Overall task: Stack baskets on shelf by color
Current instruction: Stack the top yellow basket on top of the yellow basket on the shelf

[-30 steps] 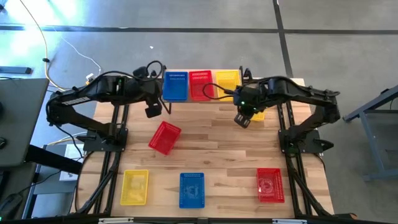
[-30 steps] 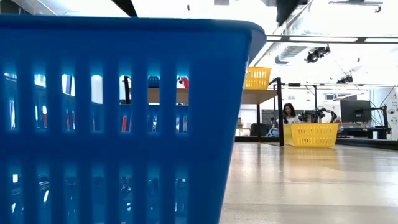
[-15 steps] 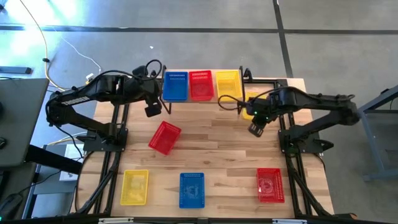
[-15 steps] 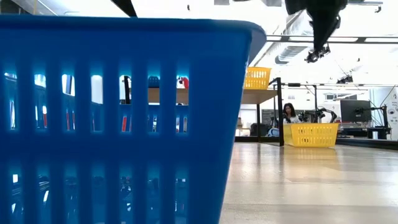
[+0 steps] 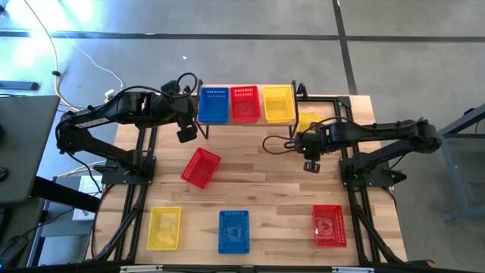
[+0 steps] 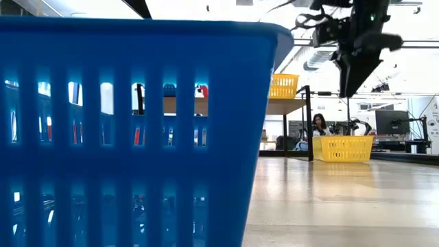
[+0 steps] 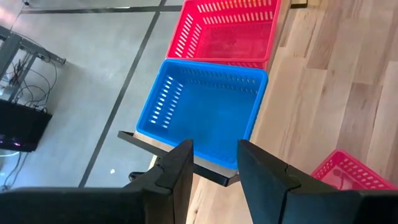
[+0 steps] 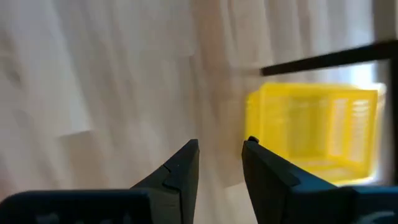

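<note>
The shelf [image 5: 246,120] at the table's far edge carries a blue basket [image 5: 214,105], a red basket [image 5: 244,103] and a yellow basket [image 5: 278,104] side by side. Another yellow basket [image 5: 309,121] stands on the table just right of the shelf. My right gripper [image 5: 311,163] hangs open above the table, a little nearer than that basket [image 8: 314,134]. My left gripper [image 5: 186,135] is open and waits off the shelf's left end, looking at the blue basket [image 7: 202,115].
A red basket [image 5: 201,167] lies askew mid-table. Along the near edge stand a yellow basket [image 5: 164,227], a blue one [image 5: 234,231], which fills the low view [image 6: 130,130], and a red one [image 5: 329,225]. Bare wood lies between them. A person sits far behind [image 6: 319,125].
My right gripper has swung away from the shelf's right end toward the table's right and near edges, and has come down into the low view. Its arm has stretched out lower over the table. The left arm and the baskets have kept still.
</note>
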### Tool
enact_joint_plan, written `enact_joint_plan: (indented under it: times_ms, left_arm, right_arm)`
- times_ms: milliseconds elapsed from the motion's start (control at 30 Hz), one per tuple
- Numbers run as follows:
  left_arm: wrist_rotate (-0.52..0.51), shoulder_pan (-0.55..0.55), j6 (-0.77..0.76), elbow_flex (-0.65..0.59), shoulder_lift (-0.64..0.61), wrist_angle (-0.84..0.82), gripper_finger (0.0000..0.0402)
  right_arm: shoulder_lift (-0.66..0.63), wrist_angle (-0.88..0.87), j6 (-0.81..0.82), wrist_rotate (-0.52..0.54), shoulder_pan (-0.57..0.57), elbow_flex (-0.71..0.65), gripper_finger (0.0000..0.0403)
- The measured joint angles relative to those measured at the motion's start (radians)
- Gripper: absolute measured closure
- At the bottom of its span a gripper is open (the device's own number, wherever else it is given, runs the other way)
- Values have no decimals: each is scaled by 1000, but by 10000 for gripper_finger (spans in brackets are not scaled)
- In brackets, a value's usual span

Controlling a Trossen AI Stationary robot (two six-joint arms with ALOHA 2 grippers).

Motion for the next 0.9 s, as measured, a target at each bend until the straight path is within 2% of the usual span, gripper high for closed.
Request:
enact_joint_plan:
  times_ms: [167,567,733,900]
  left_arm:
    - [0,0,-1,0,0,0,289]
    - [-4,0,-1,0,0,2,289]
    - [-4,1,-1,0,0,11,289]
    - [-4,23,-1,0,1,13,289]
  right_arm:
    - [0,52,-69,50,-12,-63,293]
    - [0,150,21,93,-67,-234,293]
    - [15,135,26,157,-100,-236,293]
    - [36,163,-29,117,-149,-235,293]
